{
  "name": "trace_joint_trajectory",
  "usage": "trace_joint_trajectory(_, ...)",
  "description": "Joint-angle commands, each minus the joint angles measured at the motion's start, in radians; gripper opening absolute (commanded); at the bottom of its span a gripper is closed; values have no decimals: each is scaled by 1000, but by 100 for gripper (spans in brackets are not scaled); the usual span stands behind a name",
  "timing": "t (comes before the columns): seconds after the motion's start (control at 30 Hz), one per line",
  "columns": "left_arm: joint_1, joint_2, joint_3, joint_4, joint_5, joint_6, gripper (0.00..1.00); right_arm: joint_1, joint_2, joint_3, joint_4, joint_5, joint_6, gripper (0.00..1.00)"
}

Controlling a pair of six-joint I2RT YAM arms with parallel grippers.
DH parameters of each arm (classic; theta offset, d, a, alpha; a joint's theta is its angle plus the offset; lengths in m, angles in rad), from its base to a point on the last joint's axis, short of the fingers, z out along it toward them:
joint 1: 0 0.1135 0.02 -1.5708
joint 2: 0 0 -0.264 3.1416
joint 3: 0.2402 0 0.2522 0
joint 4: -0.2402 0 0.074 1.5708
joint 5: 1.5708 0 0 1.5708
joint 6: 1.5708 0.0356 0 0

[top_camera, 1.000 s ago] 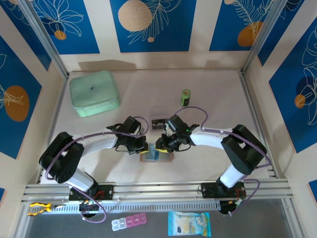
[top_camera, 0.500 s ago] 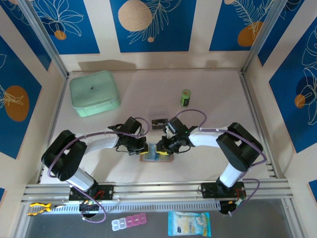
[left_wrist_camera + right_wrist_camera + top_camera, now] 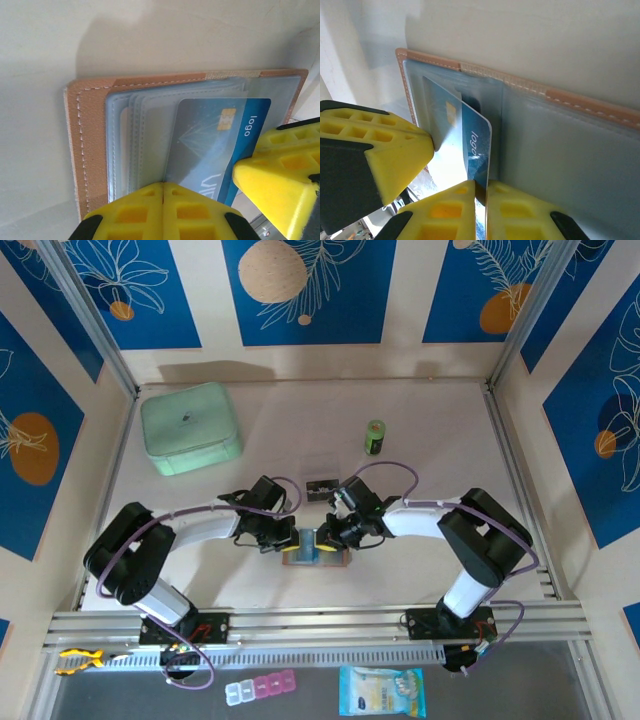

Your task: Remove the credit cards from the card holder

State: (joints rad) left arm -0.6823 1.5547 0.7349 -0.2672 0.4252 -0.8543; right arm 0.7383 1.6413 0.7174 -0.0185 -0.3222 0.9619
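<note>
Centrally, near the front of the pale, matte desk (image 3: pixel 440 440), the card holder (image 3: pixel 335 560) lies open and flat between the 2 arms. It is well apart from the rounded mint-green case (image 3: pixel 190 427) at the far left and from the small green cylinder (image 3: pixel 375 436) standing upright farther back. Up close the holder is a thin pinkish-tan rectangle with a leather-like grain, rounded corners and a line of pale stitching along its border. Inside are several overlapping clear plastic sleeves (image 3: pixel 125 145), slightly cloudy, with grey-blue lining beneath. A glossy blue credit card (image 3: pixel 465 140), thin and stiff with a small gold chip and the white word "logo", sticks partway out of 1 sleeve at a tilt. The right hand (image 3: pixel 480 192) has its 2 yellow, waffle-moulded foam fingers closing around the free edge of that card, which runs straight into the narrow gap between them. The left hand (image 3: pixel 162 192) is closed, its 2 yellow pads meeting flush at the holder's near edge on the sleeves; whether a sleeve is pinched between them I cannot tell. A second small dark card (image 3: pixel 321 486) lies flat on the desk just beyond the 2 hands, apart from the holder.
</note>
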Motion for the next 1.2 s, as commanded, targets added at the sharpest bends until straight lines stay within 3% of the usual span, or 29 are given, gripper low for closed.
trace_joint_trajectory(0.0, -8, 10, -11, -26, -20, 17, 1, -6, -33, -13, -32, 0, -10, 11)
trace_joint_trajectory(0.73, -8, -41, -44, -2, -15, -20, 2, -72, -158, 124, -413, 61, -285, 5)
trace_joint_trajectory(0.93, -7, -61, -36, -11, -17, -19, 5, -75, -197, 243, -595, 100, -580, 4)
trace_joint_trajectory(1.17, -5, -94, -29, -16, -33, -17, 8, -86, -179, 382, -767, 197, -1072, 0)
